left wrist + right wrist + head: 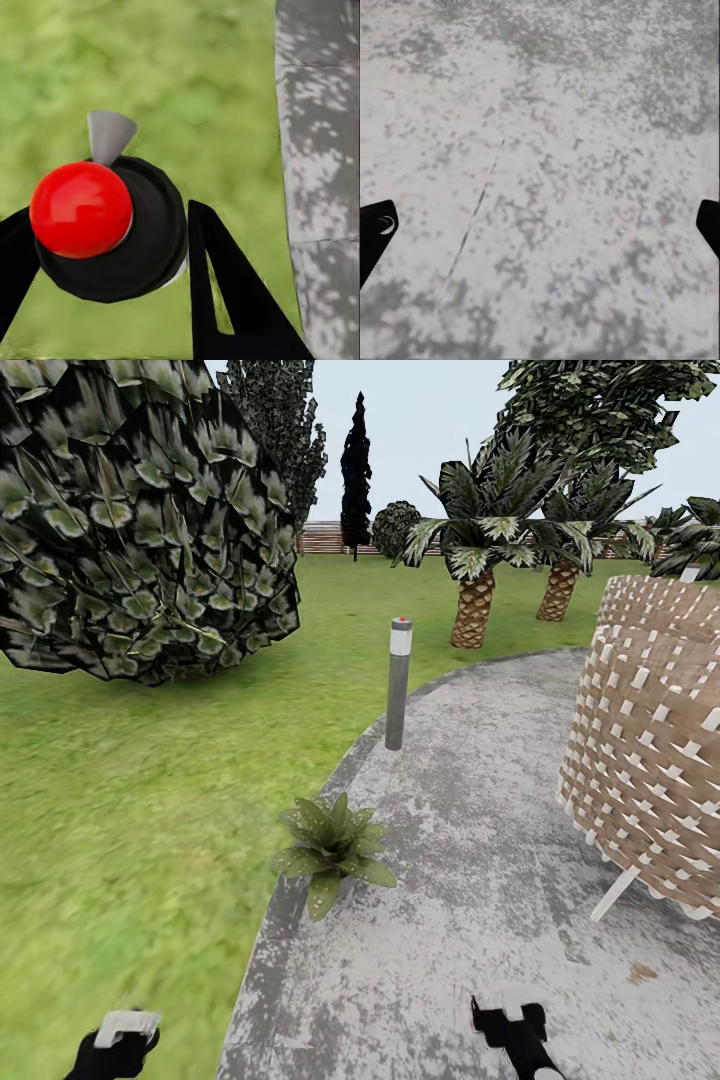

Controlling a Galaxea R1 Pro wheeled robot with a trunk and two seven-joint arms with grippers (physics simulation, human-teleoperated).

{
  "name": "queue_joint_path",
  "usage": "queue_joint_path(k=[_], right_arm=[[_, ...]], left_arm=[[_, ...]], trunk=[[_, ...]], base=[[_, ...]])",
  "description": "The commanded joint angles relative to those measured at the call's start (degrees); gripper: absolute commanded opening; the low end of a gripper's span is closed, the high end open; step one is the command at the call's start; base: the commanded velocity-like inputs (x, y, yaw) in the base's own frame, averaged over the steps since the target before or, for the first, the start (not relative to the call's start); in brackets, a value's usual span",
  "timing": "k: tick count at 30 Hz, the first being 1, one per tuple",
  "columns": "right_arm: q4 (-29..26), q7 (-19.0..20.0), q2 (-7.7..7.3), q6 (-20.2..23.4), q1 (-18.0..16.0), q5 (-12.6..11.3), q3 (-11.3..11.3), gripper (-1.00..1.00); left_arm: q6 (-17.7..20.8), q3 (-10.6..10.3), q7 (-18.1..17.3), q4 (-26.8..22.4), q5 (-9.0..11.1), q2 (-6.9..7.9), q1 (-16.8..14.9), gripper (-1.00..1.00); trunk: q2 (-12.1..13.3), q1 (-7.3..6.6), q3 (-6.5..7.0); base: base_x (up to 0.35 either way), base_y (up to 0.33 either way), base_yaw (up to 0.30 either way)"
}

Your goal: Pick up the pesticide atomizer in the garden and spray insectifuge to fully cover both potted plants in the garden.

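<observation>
One potted plant (335, 850), a low rosette of speckled green leaves, sits at the rim where the lawn meets the grey paved patio (480, 880). My left gripper (120, 1042) is low at the left, over the grass, shut on the pesticide atomizer (126, 1024), whose head is black with a red knob. In the left wrist view the atomizer (146, 247) is seen from above: a dark round body, a red knob and a grey nozzle, held between the black fingers (225, 292). My right gripper (510, 1020) hangs open over the paving, fingertips (376, 225) far apart. The second plant is out of view.
A grey post with a red-dotted top (398, 682) stands at the patio rim beyond the plant. A woven wicker seat (650, 750) on a white leg fills the right. A big dark bush (140, 510) is at the left; palms (475, 560) and a fence lie farther off.
</observation>
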Motion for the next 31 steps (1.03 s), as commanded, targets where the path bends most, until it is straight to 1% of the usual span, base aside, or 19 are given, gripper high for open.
queue_joint_path(k=[1,2,4,8,13,19,22,24,27,31], right_arm=[[0.1,-0.7,-0.02,-1.2,0.0,-1.3,0.5,1.00],[0.3,-1.2,-0.02,-2.9,0.0,-2.4,0.5,1.00],[0.4,-1.4,-0.03,-4.0,0.1,-2.9,0.5,1.00],[0.3,-1.5,0.38,-4.3,0.2,-3.0,0.6,1.00],[0.3,-1.6,0.30,-4.2,0.2,-2.9,0.6,1.00],[3.6,-1.3,1.24,-4.0,1.1,-2.8,0.7,1.00],[4.0,-1.3,1.28,-3.9,4.1,-2.8,0.7,1.00],[4.0,-1.3,1.30,-3.9,5.4,-2.8,0.7,1.00],[4.0,-1.3,1.29,-3.9,6.2,-2.8,0.7,1.00],[4.0,-1.3,1.33,-3.9,6.3,-2.8,0.7,1.00]], left_arm=[[-0.6,0.6,0.4,0.2,1.1,0.01,0.3,-1.00],[-1.1,0.8,1.2,0.3,3.1,0.04,1.0,-1.00],[-1.3,0.9,1.6,0.0,4.5,0.21,2.0,-1.00],[-1.4,1.0,2.2,-0.1,4.9,0.60,2.4,-1.00],[-1.5,0.9,6.2,-0.1,5.0,0.55,3.0,-1.00],[-1.5,0.9,6.8,0.4,5.2,0.03,3.1,-1.00],[-1.5,1.0,6.9,0.8,5.4,-0.60,3.2,-1.00],[-1.4,1.0,6.9,0.9,5.4,-0.82,3.2,-1.00],[-1.3,1.0,7.0,1.0,5.8,-1.22,3.2,-1.00],[-1.3,1.0,7.0,0.9,6.5,-2.52,3.2,-1.00]], trunk=[[0.0,-0.01,-0.04],[0.0,-0.01,-0.04],[0.0,-0.01,-0.04],[0.0,-0.01,-0.04],[0.0,-0.01,-0.04],[0.0,-0.01,-0.04],[0.0,-0.01,-0.04],[0.0,-0.01,-0.04],[0.0,-0.01,-0.04],[0.0,-0.01,-0.04]], base=[[0.000,0.000,0.000],[0.000,0.000,0.000],[0.000,0.000,0.000],[0.000,0.000,0.000],[0.000,0.000,0.000],[0.000,0.000,0.000],[0.000,0.000,0.000],[0.000,0.000,0.000],[0.000,0.000,0.000],[0.000,0.000,0.000]])
